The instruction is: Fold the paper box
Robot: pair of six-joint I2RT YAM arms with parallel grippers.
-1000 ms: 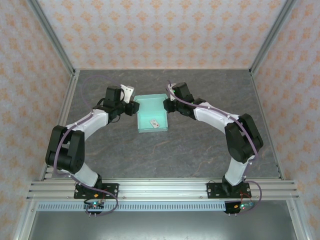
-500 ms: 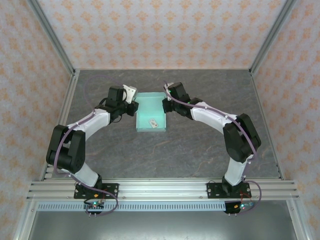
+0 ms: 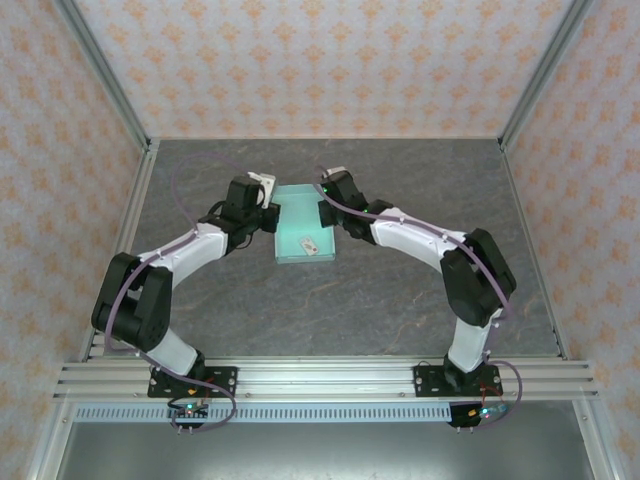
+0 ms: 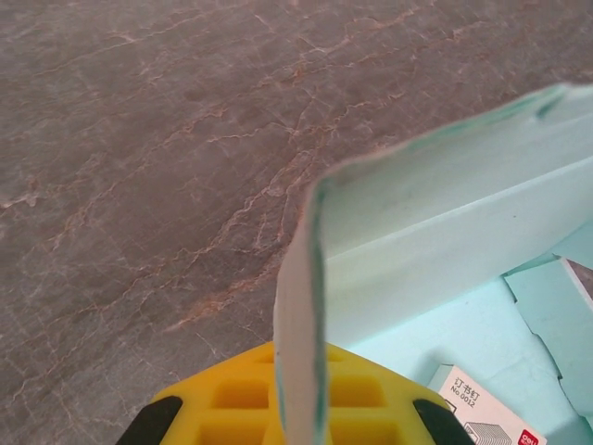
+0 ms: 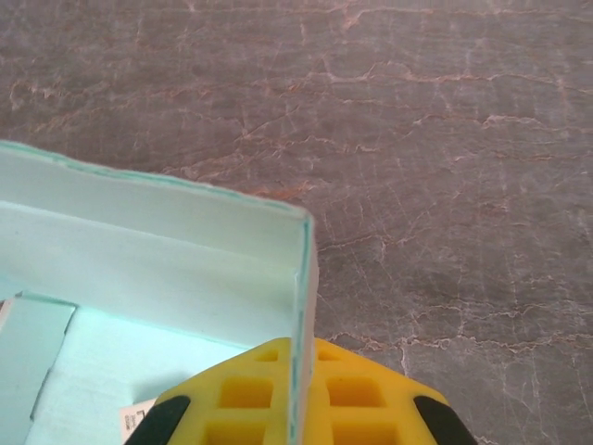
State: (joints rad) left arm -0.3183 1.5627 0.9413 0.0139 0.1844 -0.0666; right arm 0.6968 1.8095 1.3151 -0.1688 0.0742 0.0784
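The paper box (image 3: pixel 298 215) is pale mint card, lying at the middle of the dark table with its side walls standing up. A small white pack of staples lies on its floor. My left gripper (image 3: pixel 268 216) is at the box's left side. In the left wrist view, that gripper (image 4: pixel 298 403) is shut on the upright left wall (image 4: pixel 301 306), which is pinched between the yellow pads (image 4: pixel 232 399). My right gripper (image 3: pixel 325 212) is at the right side. In the right wrist view, it (image 5: pixel 298 403) is shut on the right wall (image 5: pixel 304 278), near the back corner.
The grey marble-look table (image 3: pixel 400 290) is ringed by metal frame posts (image 3: pixel 105 80) and patterned walls. An aluminium rail (image 3: pixel 330 380) carrying both arm bases runs along the near edge. Bare table lies in front of and behind the box.
Both grippers have shut on the box's walls. The side walls now stand upright.
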